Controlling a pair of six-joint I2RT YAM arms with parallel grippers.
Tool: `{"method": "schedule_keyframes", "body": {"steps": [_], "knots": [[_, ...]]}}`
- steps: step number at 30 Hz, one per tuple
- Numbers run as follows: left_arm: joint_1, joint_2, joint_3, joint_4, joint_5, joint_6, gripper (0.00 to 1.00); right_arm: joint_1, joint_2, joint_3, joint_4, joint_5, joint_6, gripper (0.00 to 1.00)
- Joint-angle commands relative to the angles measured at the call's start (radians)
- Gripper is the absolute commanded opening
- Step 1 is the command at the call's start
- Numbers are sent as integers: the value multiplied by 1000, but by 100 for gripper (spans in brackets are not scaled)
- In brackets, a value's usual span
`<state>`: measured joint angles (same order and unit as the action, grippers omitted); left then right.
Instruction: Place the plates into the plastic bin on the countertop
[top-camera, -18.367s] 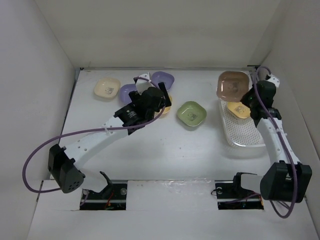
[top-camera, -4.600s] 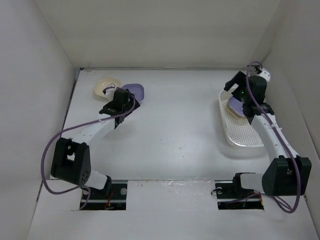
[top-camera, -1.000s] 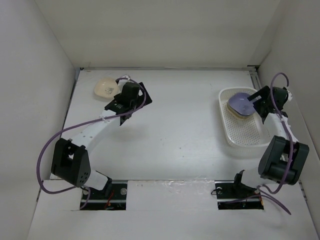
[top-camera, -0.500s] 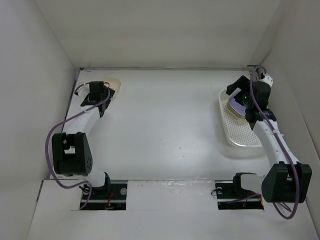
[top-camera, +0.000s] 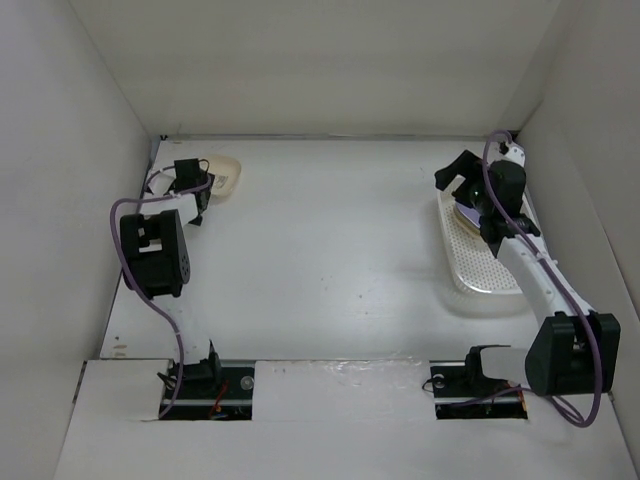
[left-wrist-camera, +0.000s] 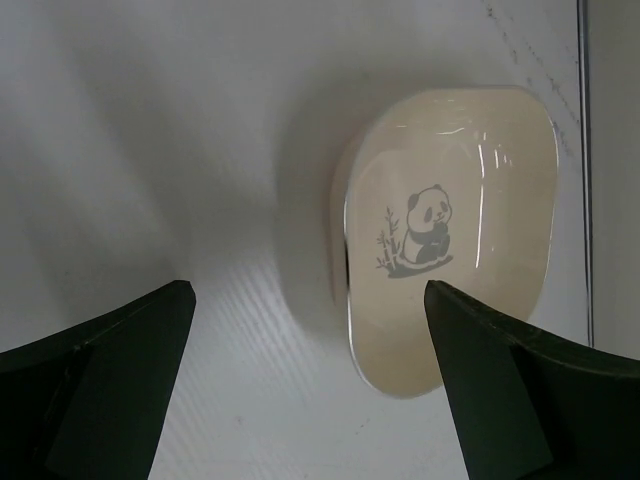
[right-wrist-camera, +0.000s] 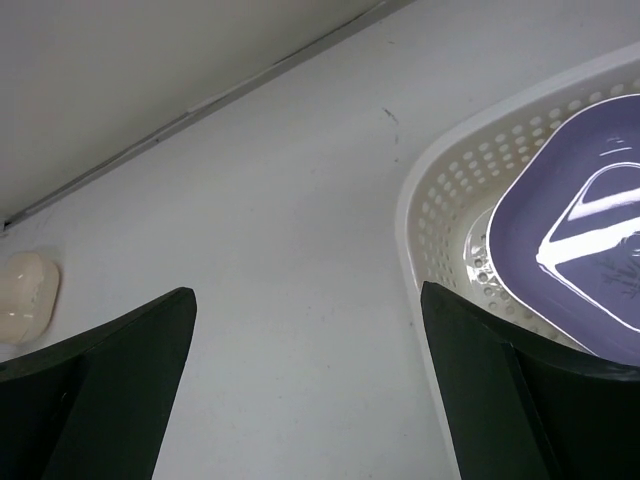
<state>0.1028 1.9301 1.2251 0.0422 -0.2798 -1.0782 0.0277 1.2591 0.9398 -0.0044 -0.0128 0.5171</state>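
At about ten o'clock on the countertop (top-camera: 330, 240), the left gripper (left-wrist-camera: 307, 292) hangs with its fingers spread wide and empty. The cream plate (left-wrist-camera: 445, 240) (a panda printed in its middle) lies flat on the surface just beyond them, toward their one o'clock. Over at two o'clock, the right gripper (right-wrist-camera: 307, 292) is likewise spread and empty by the far corner of the white bin (right-wrist-camera: 440, 200). A purple plate (right-wrist-camera: 575, 250) lies inside the bin.

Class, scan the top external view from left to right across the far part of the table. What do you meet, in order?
Left gripper → cream plate → plastic bin.
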Motion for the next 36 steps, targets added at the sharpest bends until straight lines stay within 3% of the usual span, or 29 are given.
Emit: {"method": "schedule_keyframes", "body": {"steps": [1, 5, 8, 13, 17, 20, 26, 36], "knots": [[2, 49, 43, 35, 27, -5, 100, 15, 13, 5, 83, -13, -5, 100], [2, 167, 241, -192, 27, -19, 100, 26, 22, 5, 93, -13, -5, 100], [2, 225, 349, -309, -4, -19, 91, 35, 31, 5, 93, -13, -5, 100], [2, 227, 352, -320, -4, -19, 29, 25, 31, 5, 93, -13, 4, 100], [2, 216, 338, -309, 19, 23, 0, 15, 31, 5, 93, -24, 14, 99], [2, 227, 350, -300, 103, 92, 0, 15, 31, 5, 103, -67, 14, 99], [-127, 14, 151, -64, 251, 271, 0, 92, 66, 31, 181, -243, -100, 99], [-515, -59, 229, -211, 218, 439, 0, 239, 253, 157, 118, -222, -147, 96]]}}
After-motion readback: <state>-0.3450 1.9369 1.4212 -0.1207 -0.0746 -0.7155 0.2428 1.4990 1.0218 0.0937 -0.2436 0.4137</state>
